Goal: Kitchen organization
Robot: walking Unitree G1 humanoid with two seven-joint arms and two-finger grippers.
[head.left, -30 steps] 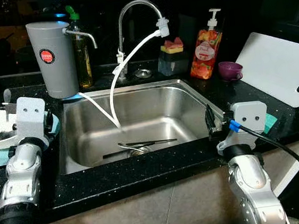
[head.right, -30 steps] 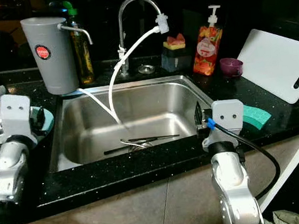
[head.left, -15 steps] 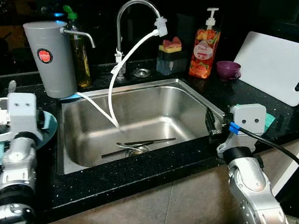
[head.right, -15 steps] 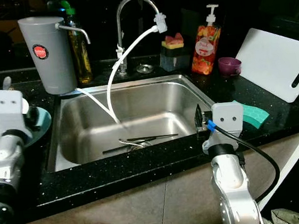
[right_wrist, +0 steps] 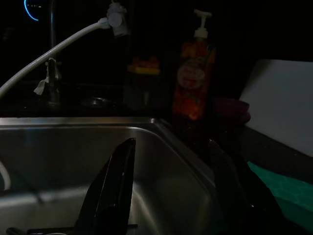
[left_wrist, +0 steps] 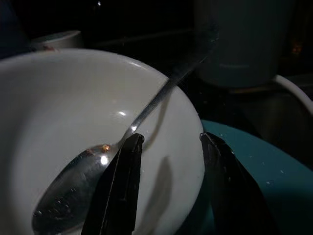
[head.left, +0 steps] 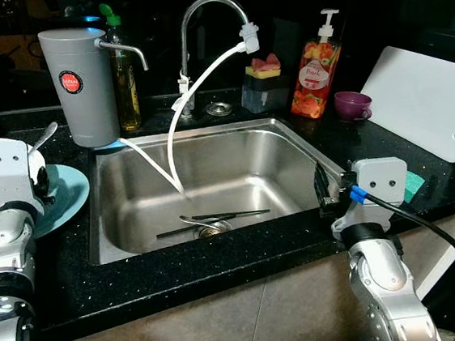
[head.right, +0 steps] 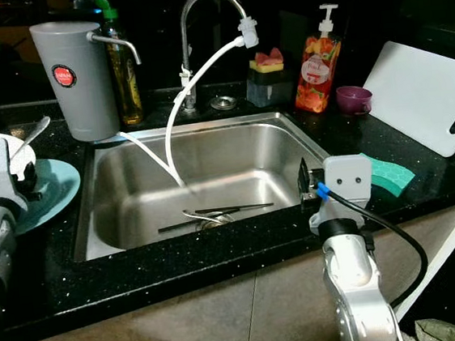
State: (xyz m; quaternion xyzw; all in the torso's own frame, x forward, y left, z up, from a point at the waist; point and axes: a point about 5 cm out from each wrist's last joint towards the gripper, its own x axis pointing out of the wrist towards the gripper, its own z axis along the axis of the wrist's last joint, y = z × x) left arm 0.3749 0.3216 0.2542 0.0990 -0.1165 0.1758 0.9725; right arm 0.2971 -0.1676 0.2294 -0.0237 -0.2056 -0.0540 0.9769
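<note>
A white bowl (left_wrist: 63, 107) with a metal spoon (left_wrist: 142, 117) in it stands on a teal plate (head.left: 64, 200), left of the steel sink (head.left: 210, 164). My left gripper (left_wrist: 168, 139) is open astride the bowl's near rim, one finger inside the bowl and one outside over the plate. The spoon's handle (head.left: 43, 138) leans out toward the sink. My right gripper (right_wrist: 171, 144) hangs open at the sink's right edge (head.left: 323, 189) with nothing between its fingers. Several pieces of cutlery (head.left: 216, 219) lie by the drain.
A grey water filter (head.left: 80, 88), an oil bottle (head.left: 126, 83), the tap with a white hose (head.left: 174, 115), a sponge holder (head.left: 261, 85) and a soap pump (head.left: 313, 72) line the back. A purple cup (head.left: 352, 105), white cutting board (head.left: 428, 100) and green sponge (head.right: 390, 171) sit right.
My left gripper has moved left and forward onto the bowl's rim. The spoon's handle now leans toward the sink instead of standing upright. The right arm has stayed put.
</note>
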